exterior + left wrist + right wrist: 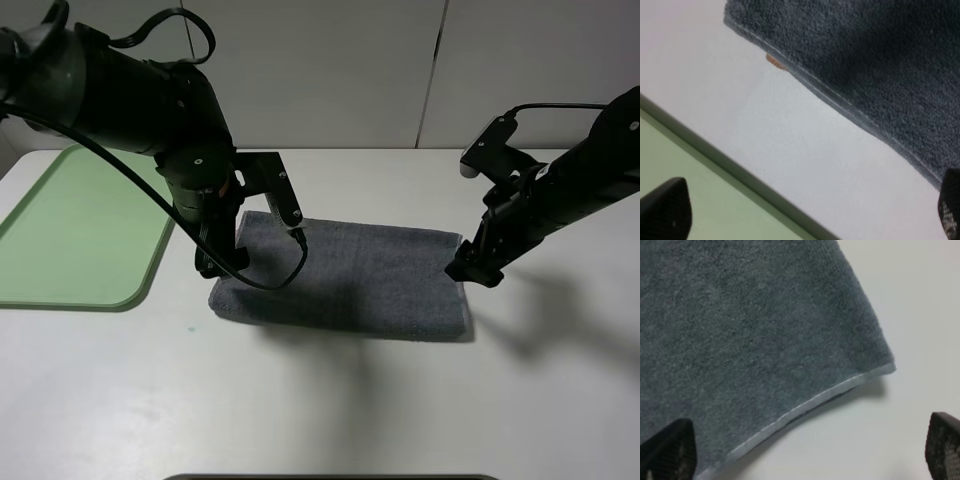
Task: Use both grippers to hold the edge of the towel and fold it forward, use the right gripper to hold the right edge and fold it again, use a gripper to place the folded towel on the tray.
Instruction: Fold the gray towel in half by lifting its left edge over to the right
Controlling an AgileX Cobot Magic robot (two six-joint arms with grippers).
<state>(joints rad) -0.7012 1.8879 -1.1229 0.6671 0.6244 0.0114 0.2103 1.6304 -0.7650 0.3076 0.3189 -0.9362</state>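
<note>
Lying doubled on the white table [330, 410], the towel [345, 280] is showing as a long grey strip, with two layers stacking at its stitched hem [805, 410] in the right wrist view, so the forward fold is looking done. The second fold and the move to the tray [70, 235] are remaining. The right gripper [475, 270] is hovering at the right edge [466, 312], its fingertips [670, 452] spreading wide with nothing between them. The left gripper [215, 262] is hanging at the towel's left end, jaws likewise parted and empty. The tray is sitting just left of the towel, apart from it, holding nothing.
</note>
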